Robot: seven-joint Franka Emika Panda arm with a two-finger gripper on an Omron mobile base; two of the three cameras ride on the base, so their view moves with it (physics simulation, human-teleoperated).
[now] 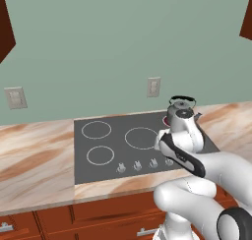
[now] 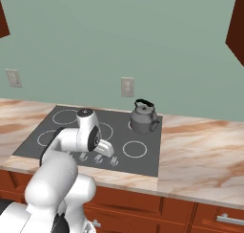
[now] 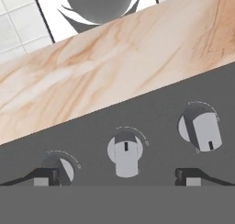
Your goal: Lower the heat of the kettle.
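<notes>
The grey kettle [image 2: 143, 117] with its black arched handle stands on the back right burner of the dark cooktop [image 2: 57, 146]. In the left base view my arm partly hides the kettle [image 1: 181, 105], and a bit of red shows at its base. A row of grey knobs [image 2: 98, 159] runs along the cooktop's front edge. My gripper [image 3: 117, 176] hangs open just above this row. The fingertips [image 3: 46, 175] stand wide apart on either side of the middle knob [image 3: 125, 153]. They do not touch it. Another knob [image 3: 201, 130] lies to its right, and a third [image 3: 58, 169] sits by the left fingertip.
Marble counter [image 1: 34, 155] flanks the cooktop on both sides and runs as a strip [image 3: 114, 62] along its front. Four more burner rings [image 1: 96, 130] are bare. A wall outlet [image 1: 153, 87] sits behind the cooktop. Brown cabinet drawers [image 2: 209, 217] lie below.
</notes>
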